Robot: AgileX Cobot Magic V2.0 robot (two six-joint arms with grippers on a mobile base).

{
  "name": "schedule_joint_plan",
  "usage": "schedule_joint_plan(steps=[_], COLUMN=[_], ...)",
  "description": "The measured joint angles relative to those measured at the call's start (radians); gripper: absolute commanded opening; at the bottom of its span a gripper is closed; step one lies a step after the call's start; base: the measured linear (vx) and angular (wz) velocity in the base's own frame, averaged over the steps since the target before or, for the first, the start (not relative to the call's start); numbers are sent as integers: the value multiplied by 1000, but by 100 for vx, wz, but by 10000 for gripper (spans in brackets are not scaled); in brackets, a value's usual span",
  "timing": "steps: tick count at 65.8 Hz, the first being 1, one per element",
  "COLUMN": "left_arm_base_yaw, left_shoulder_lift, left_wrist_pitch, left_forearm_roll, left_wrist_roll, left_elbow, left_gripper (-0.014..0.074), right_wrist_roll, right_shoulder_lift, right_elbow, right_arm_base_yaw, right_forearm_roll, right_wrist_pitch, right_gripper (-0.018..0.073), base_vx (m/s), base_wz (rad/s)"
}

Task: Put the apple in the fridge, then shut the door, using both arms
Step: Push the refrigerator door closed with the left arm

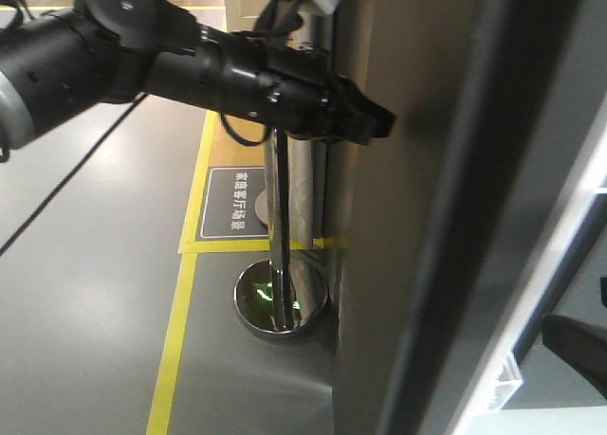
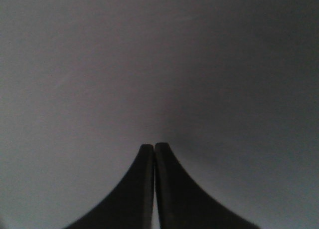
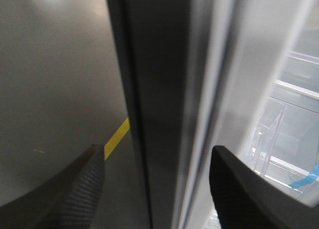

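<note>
Against the dark outer face of the door (image 1: 417, 217), the left gripper (image 1: 387, 124) sits with fingers (image 2: 134, 189) closed together, holding nothing. The right gripper (image 3: 159, 189) is spread wide, straddling the door's free edge, with the white inside of the fridge (image 3: 299, 104) just beyond.

One fridge door (image 1: 403, 264), one chrome post (image 1: 281, 203), one floor sign (image 1: 230, 204) and two pairs of jaws show.
</note>
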Motion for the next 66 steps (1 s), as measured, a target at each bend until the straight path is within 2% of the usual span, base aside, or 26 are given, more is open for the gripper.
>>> schedule_joint_plan(steps=[43, 66], left_arm_base_yaw=[-163, -246], left_shoulder_lift=[55, 142], left_wrist_pitch=[-201, -372], left_forearm_roll=[-11, -26], left_wrist_roll=[31, 48], left_elbow=[0, -38], left_gripper=[-6, -6], right_wrist_roll=[0, 0], right_shoulder_lift=[0, 0], right_elbow=[0, 0], right_arm_base_yaw=[0, 0], right_forearm_roll=[0, 0], right_wrist_pitch=[0, 2], right_gripper=[434, 434], base_vx=[0, 0], base_wz=[0, 0])
